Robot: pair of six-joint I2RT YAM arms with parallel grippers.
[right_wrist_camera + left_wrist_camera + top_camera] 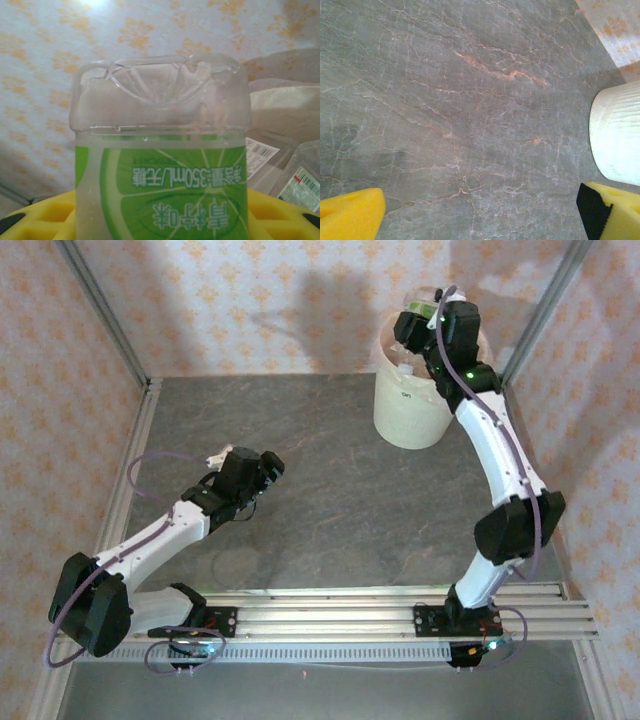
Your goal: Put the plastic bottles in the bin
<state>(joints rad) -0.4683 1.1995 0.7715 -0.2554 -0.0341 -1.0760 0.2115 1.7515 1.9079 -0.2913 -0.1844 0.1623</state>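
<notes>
A clear plastic bottle with a green lime label (pixel 160 165) is held upside down, and my right gripper (pixel 160 225) is shut on its body, with yellow fingers (pixel 35 220) on either side. From above, this bottle (pixel 420 308) hangs over the far rim of the white bin (pixel 405 415) in my right gripper (pixel 418 328). More clear bottles (pixel 300 182) with barcode labels lie inside the bin, below its pale bag liner (pixel 285 102). My left gripper (pixel 268 468) hovers over the bare table, open and holding nothing. Its yellow fingertips (pixel 350 217) stand far apart.
The grey marble tabletop (pixel 320 500) stretches between the arms. The bin's ribbed white wall (pixel 617 135) stands to the right of my left gripper (pixel 480 220). Patterned walls with metal corner posts (pixel 105 315) enclose the table on three sides.
</notes>
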